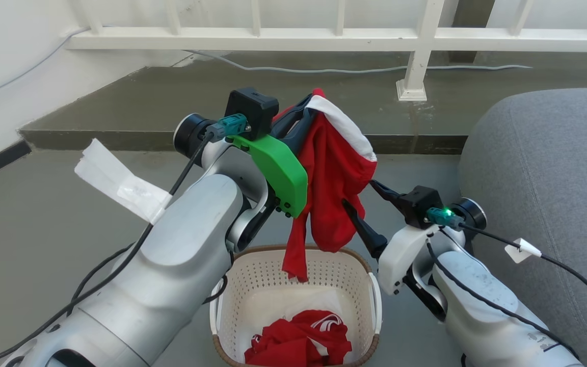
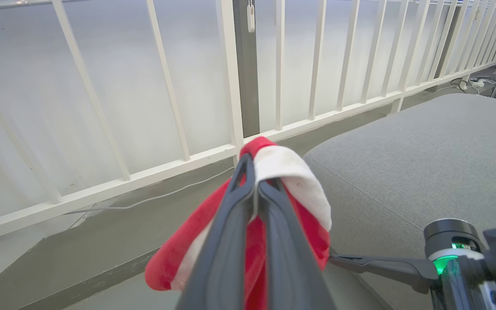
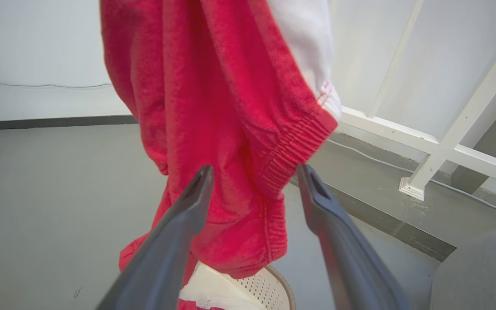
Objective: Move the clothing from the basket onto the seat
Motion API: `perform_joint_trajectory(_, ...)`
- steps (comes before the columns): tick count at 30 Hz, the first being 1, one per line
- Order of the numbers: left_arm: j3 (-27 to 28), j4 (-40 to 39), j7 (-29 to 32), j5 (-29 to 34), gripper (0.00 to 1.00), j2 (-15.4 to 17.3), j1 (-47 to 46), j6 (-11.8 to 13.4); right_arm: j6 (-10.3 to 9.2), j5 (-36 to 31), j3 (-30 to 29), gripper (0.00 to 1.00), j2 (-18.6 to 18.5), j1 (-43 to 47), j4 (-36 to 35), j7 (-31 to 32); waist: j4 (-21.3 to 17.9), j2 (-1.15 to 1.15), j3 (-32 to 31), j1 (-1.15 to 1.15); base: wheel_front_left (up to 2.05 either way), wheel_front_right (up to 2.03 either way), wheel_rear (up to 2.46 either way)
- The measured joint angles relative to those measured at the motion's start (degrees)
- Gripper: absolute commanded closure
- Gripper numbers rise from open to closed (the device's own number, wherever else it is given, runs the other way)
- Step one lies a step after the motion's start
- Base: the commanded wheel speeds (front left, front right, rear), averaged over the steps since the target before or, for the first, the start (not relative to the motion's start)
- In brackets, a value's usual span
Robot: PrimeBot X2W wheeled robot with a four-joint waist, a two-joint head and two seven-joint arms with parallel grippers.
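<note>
A red sports garment (image 1: 337, 168) with a white panel hangs in the air directly over the laundry basket (image 1: 258, 290), its lowest strip of cloth dangling level with the brown woven-look rim. The left gripper (image 1: 308, 102) holds it at the top: in the left wrist view the two dark fingers (image 2: 230, 241) are pressed together on a fold of red and white fabric, which drapes over their tips and down both sides.

A second red garment (image 1: 298, 341), marked with white stripes, lies crumpled in the bottom of the cream perforated basket on something white. The basket stands on the grey floor (image 1: 44, 229) between the robot's two pale forearms.

The right gripper (image 1: 358, 192) is raised beside the lower half of the hanging garment, its fingers spread wide. In the right wrist view the red cloth and its gathered elastic hem (image 3: 291, 150) hang just past the two fingertips (image 3: 205, 176); whether either finger touches the fabric cannot be told. Nothing is clamped between them.

The grey upholstered seat (image 1: 543, 163) rises at the robot's right, just beside the right arm and apart from both garments; no clothing lies on it. Beyond, a white railing (image 1: 293, 38) runs along a raised concrete step, with a pale cable (image 1: 324, 70) trailing at its foot.
</note>
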Motion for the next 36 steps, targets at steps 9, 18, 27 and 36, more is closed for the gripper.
perform_joint_trajectory(9,-1.5,-1.4,0.0,-0.4,1.00,0.0,-0.2,0.3,0.00,1.5,-1.5,0.00,0.0,-1.7,1.4,0.0,0.4,0.00,0.0,0.00,0.00,0.00,0.00)
perform_joint_trajectory(18,-3.0,-2.7,0.0,-1.9,1.00,0.0,-0.2,0.6,-0.14,2.4,-1.7,0.00,0.0,-3.9,2.3,0.0,1.3,0.00,0.2,0.00,0.00,0.00,0.00)
perform_joint_trajectory(27,-3.3,-3.4,-0.3,-2.2,1.00,0.0,-1.1,1.6,-0.59,2.7,-3.2,0.00,0.0,-4.0,5.5,0.0,2.2,0.00,0.2,0.00,0.00,0.00,0.00)
perform_joint_trajectory(36,-4.1,-4.1,-0.3,-2.7,1.00,0.0,-1.1,1.6,-0.53,3.7,-1.2,0.45,0.0,-5.1,3.6,0.0,2.6,0.00,0.1,0.00,0.00,0.00,0.00)
